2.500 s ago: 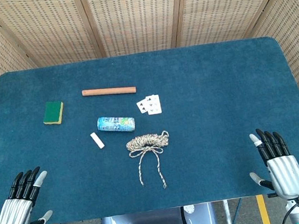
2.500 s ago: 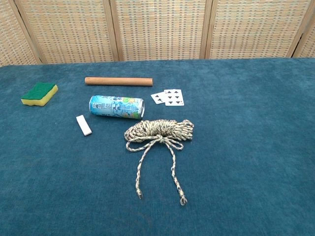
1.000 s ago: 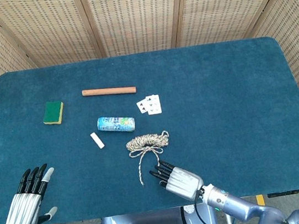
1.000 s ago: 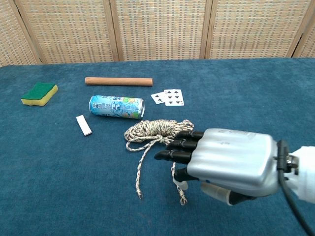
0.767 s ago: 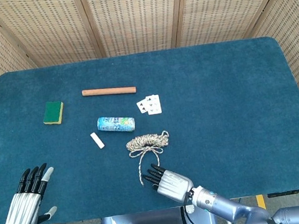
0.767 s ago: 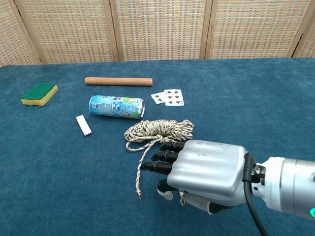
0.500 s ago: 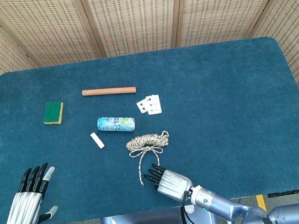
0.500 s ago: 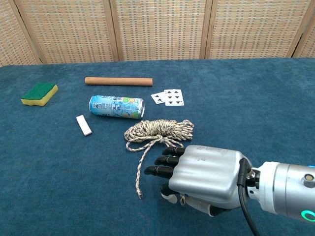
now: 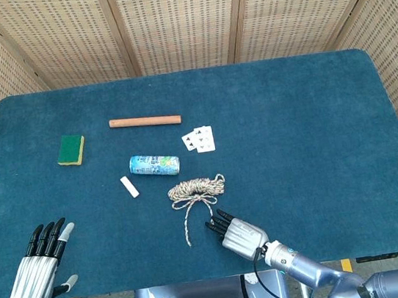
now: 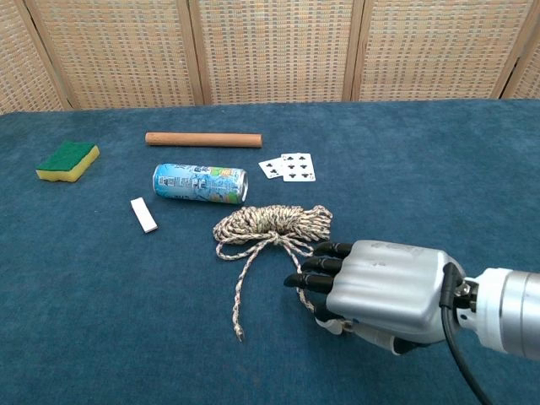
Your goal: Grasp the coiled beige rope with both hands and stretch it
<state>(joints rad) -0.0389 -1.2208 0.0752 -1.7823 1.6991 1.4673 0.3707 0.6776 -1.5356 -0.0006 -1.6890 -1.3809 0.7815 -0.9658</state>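
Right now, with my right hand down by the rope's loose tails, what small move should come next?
Probably close the right hand on the rope tail under its fingertips: the hand covers that tail, but no grip shows. The other tail lies free to its left, and the left hand waits open near the table edge.
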